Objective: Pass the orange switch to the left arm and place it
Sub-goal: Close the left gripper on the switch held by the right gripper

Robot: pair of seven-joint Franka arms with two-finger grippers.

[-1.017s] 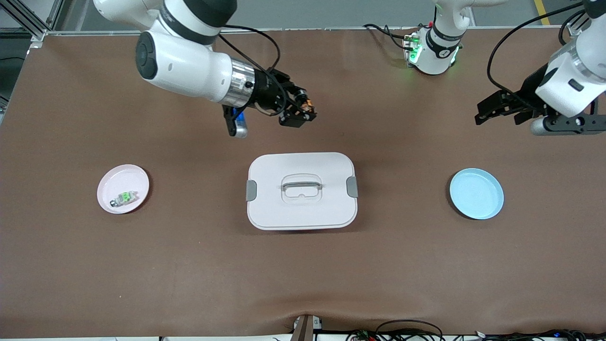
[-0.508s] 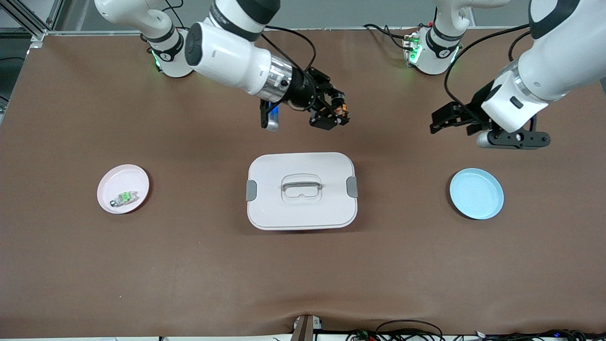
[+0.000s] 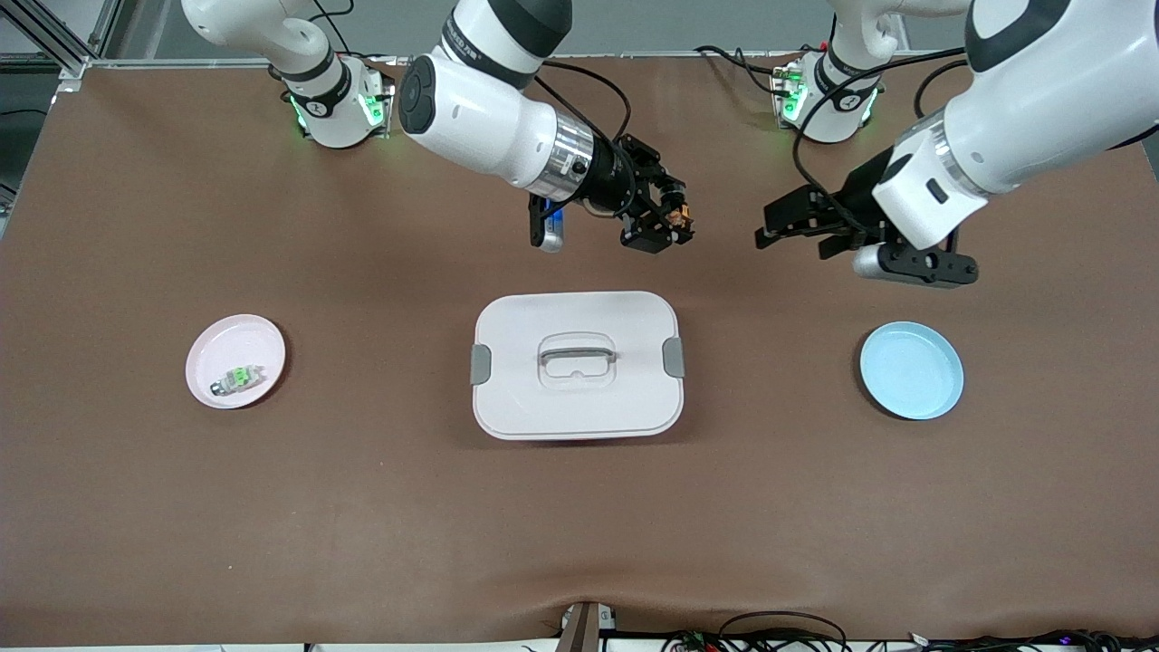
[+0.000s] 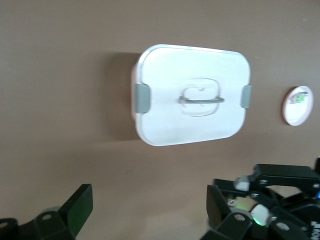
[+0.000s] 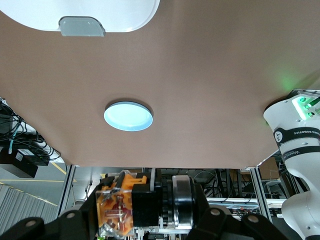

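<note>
Starting at the right arm's end of the table, a pink plate lies near that edge with a green-topped switch on it. That one is not the part being moved.

Next comes the right gripper, up in the air over bare table between the box and the edge where the bases stand. Its jaws are closed on the switch; the right wrist view shows the orange piece pinched between the fingertips. The box sits in the middle of the table, lid on, latches at both ends, and neither arm is over it.

Then the left gripper, also aloft, level with the right one and near it but not touching. Its jaws are spread wide and hold nothing; in its wrist view the two fingers stand well apart. A blue plate lies empty toward the left arm's end.

This looks like the handover step: the carry along the base edge seems nearly done, the two grippers facing each other. The next move probably calls for the left jaws to come around the switch's free part, close, and only then for the right jaws to let go. The blue plate is the likely drop point.
</note>
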